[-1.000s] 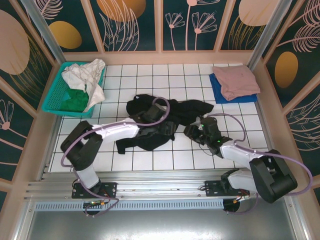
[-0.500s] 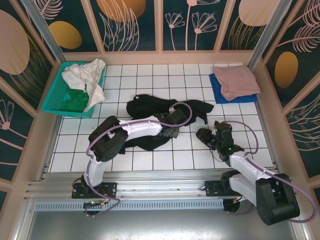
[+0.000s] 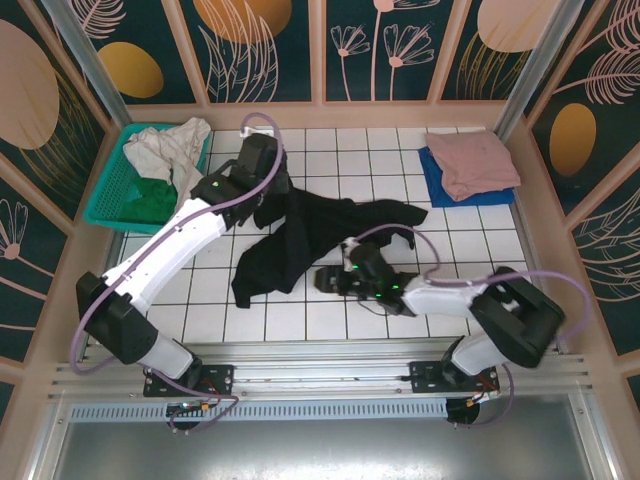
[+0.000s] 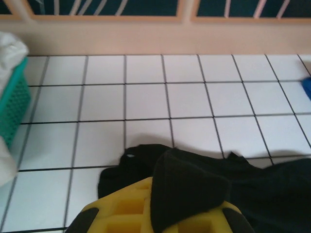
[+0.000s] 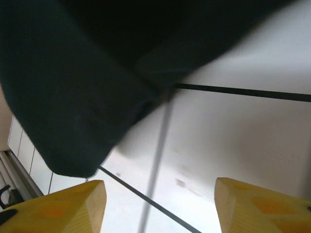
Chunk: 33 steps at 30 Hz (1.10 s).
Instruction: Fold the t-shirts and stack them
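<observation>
The black t-shirt (image 3: 300, 240) is spread across the middle of the white tiled table (image 3: 434, 266). It is drawn out on a slant from its far-left corner towards the near side, where half a second ago it lay bunched in a low heap. The middle of the shirt is pinched between the yellow fingers of the left gripper (image 4: 160, 216), which are pressed together on a fold of the dark cloth. The gripper has been carried from the centre of the heap to a spot near the teal mesh basket (image 3: 110, 195). The right gripper (image 5: 160, 208) has been shifted from the bare tiles right of the shirt to its near edge. Its fingers are spread apart over the tile, with nothing between them and the cloth just ahead. The pink t-shirt (image 3: 472, 160) is left unmoved on the blue t-shirt (image 3: 440, 188) at the far right corner.
</observation>
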Available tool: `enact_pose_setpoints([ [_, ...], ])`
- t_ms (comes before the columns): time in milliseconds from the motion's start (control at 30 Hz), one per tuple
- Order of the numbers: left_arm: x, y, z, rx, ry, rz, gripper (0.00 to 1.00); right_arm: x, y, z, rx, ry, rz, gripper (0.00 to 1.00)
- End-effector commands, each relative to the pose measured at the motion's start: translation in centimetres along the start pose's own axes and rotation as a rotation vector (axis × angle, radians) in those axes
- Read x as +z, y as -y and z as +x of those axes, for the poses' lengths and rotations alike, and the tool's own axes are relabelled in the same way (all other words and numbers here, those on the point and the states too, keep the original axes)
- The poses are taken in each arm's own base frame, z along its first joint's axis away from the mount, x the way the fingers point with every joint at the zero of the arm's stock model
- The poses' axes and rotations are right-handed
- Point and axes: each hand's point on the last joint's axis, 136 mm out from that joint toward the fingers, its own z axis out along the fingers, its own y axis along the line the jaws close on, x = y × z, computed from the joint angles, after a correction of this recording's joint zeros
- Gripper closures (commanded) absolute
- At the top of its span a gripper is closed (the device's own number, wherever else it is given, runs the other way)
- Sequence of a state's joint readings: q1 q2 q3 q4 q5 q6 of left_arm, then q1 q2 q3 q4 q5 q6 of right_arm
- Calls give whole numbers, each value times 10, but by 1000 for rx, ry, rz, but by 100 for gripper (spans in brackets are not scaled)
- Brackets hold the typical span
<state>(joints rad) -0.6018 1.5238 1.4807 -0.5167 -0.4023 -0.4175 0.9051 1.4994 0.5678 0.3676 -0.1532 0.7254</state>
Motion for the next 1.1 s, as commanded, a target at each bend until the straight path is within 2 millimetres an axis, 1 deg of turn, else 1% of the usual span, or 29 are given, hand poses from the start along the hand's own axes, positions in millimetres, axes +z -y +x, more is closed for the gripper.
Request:
enact_pose_setpoints([
  [0,16,-29,19,2,-53,-57,100,33,-23,-1,-107,13,45,35],
  [33,15,-37,17,-12,-43,-65,100,45,-30,2,-129,2,49,33],
  [100,14,-47,12,-30,-34,-74,100,65,-33,4,-153,-18,96,29],
  [200,11,-55,7,-41,-22,-85,100,87,-39,-3,-199,18,138,27],
  [233,10,-56,5,-43,-17,-84,100,94,-38,-5,-201,23,145,28],
  [267,9,-58,2,-48,-10,-84,100,101,-35,-9,-201,32,169,32],
  [300,7,-61,0,-56,-2,-90,100,107,-29,-10,-207,25,208,42],
  [333,5,-65,-4,-62,4,-96,100,109,-23,-13,-208,15,255,55],
  [367,1,-71,-10,-74,15,-109,100,105,-14,-21,-216,25,327,69],
  [400,-5,-77,-18,-85,31,-123,100,94,-8,-31,-233,37,382,79],
  [433,-11,-81,-28,-91,53,-132,100,80,-4,-43,-243,49,428,85],
  [467,-21,-85,-41,-95,87,-142,100,56,-4,-62,-258,82,468,90],
  [533,-46,-83,-72,-86,166,-126,100,1,-22,-108,-321,156,486,96],
  [567,-60,-79,-90,-78,210,-97,100,-30,-36,-136,-361,203,485,99],
  [600,-75,-73,-108,-76,257,-56,100,-65,-60,-165,-410,258,445,100],
  [633,-88,-68,-124,-75,302,-22,100,-90,-82,-185,-457,281,387,100],
  [667,-106,-62,-144,-78,364,19,100,-116,-107,-206,-510,297,310,100],
  [700,-121,-59,-162,-84,423,45,100,-141,-128,-228,-557,318,242,100],
  [767,-145,-57,-193,-112,523,67,100,-172,-146,-263,-621,342,154,99],
  [800,-150,-57,-207,-133,569,59,100,-182,-145,-284,-641,347,120,99],
  [833,-151,-55,-219,-144,603,62,100,-185,-145,-300,-645,350,94,99],
  [867,-148,-51,-232,-136,636,60,100,-195,-127,-332,-604,387,132,100],
  [900,-142,-49,-245,-136,660,39,100,-202,-116,-360,-579,424,183,100],
  [933,-138,-46,-256,-132,676,31,100,-206,-109,-380,-575,443,225,100],
  [1000,-134,-39,-283,-109,722,17,100,-227,-97,-430,-549,558,340,100],
  [1033,-135,-34,-294,-104,743,28,100,-240,-98,-445,-542,617,363,100],
  [1067,-143,-29,-305,-100,771,54,100,-259,-100,-458,-523,695,381,100],
])
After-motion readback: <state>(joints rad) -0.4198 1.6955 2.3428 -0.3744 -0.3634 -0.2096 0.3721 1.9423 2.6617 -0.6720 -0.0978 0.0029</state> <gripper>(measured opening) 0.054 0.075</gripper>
